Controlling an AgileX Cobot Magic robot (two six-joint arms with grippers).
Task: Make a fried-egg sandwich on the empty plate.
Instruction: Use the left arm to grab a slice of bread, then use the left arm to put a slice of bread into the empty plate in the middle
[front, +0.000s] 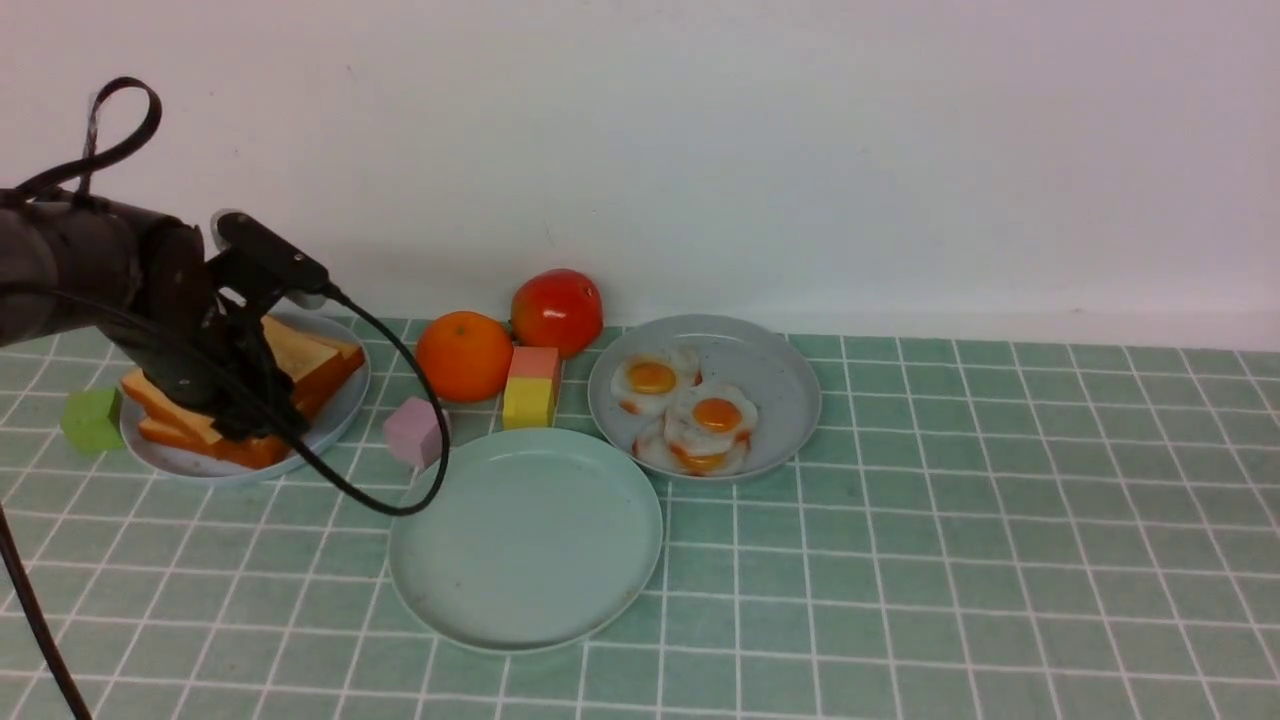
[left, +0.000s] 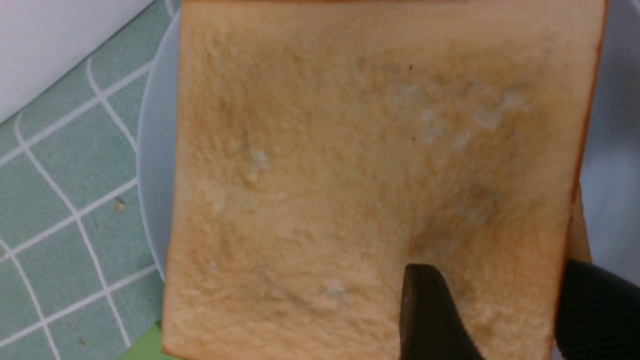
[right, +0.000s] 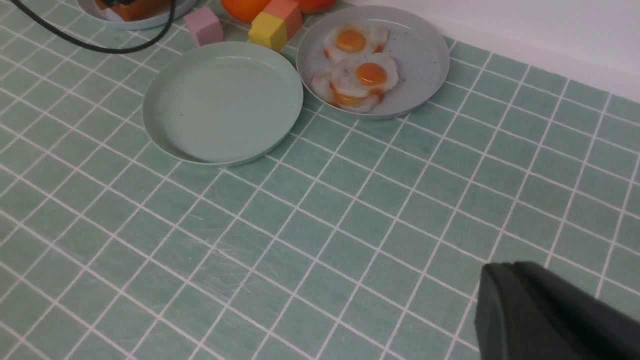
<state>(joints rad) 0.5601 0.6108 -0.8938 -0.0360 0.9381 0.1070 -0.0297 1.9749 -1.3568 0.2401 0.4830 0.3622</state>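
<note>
1. A thin black cable (front: 45, 640) crosses the near left corner of the front view, above a matte green tabletop (front: 1000, 560) ruled with white lines into squares.
2. The round, smooth, pale mint-green plate (front: 530, 540) with a low rim lies bare left of the table's middle; no part of the sandwich is on it.
3. The thick square golden toast slices with orange-brown crusts (front: 300, 350) lie piled on a round light-blue plate (front: 335, 425) at the far left.
4. The black left gripper (left: 502, 267) is over that toast, its fingers spread wide, an edge of the upper slice showing between them; it does not have hold of the slice.
5. The dark right gripper (right: 505, 270) is shut above the table, with nothing visible in it.
6. Three white fried eggs with round orange yolks (front: 718, 415) overlap on a round grey plate (front: 790, 400) behind and right of the mint-green one.
7. A green cube (front: 92, 420) sits beside the toast plate. A lilac-pink cube (front: 415, 432), a yellow block (front: 528, 403), a coral block (front: 535, 362), an orange fruit (front: 465, 356) and a glossy red fruit (front: 557, 312) stand between the toast and eggs.
8. A plain white wall (front: 700, 150) rises behind the table.
</note>
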